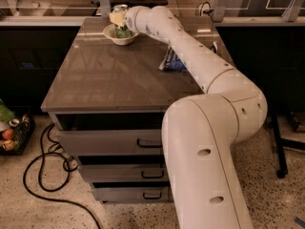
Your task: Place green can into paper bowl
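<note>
1. Where the arm (pixel 190 46) ends at the far left corner of the counter (pixel 109 75), the gripper (pixel 119 19) sits directly over the paper bowl (pixel 110 34), with the green can (pixel 123 31) between its jaws.
2. Can vs. jaws: the can stands upright. Its silver top shows just above the jaws and its green lower body shows just below them. The jaws cross the can at about mid-height.
3. Can vs. bowl: the lower part of the can is inside the bowl's rim, roughly centred. Whether the base touches the bowl floor cannot be told, since the near wall of the bowl hides it.
4. Can appearance: small cylinder, green patterned label, metal lid catching the light. No tilt visible.
5. Bowl appearance: shallow, round, off-white, sitting flat on the counter near the back edge.
6. Jaw state: clamped on the can, a pale yellowish pad pressed against its left side. No gap seen between pad and label. The jaws touch nothing but the can and are clear of the bowl rim.
7. Other items: a dark blue snack bag (pixel 170 62) lies on the right part of the counter, well apart from the bowl and partly hidden behind the arm. Drawers (pixel 109 142) sit below the counter, and a black cable (pixel 38 175) lies looped on the floor at left.
</note>
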You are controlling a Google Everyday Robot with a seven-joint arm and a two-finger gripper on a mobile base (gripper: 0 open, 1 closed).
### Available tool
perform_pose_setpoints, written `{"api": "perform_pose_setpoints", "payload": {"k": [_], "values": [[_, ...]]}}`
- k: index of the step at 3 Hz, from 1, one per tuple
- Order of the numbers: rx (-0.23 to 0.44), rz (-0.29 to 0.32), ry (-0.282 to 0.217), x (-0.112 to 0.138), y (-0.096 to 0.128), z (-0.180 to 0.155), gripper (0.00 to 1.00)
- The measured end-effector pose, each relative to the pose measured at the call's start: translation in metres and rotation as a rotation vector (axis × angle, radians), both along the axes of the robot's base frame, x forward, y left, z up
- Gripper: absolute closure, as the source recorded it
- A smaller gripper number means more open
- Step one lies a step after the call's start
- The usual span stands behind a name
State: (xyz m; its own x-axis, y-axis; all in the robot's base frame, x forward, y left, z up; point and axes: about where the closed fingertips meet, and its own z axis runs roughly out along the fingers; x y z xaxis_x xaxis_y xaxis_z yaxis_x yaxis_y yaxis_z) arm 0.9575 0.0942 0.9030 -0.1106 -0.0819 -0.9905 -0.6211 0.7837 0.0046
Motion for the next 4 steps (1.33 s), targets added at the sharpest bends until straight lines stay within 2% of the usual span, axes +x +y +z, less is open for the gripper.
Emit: {"api": "perform_pose_setpoints", "payload": {"k": [1,3,4], "values": [[0.000,0.003,0.002,-0.0001,0.0026,-0.0013,0.81],[-0.001,0.009,0.005,-0.0004,0.0081,-0.0043,0.35],[-0.001,0.014,0.008,-0.0007,0.0126,-0.0068,0.00]]}}
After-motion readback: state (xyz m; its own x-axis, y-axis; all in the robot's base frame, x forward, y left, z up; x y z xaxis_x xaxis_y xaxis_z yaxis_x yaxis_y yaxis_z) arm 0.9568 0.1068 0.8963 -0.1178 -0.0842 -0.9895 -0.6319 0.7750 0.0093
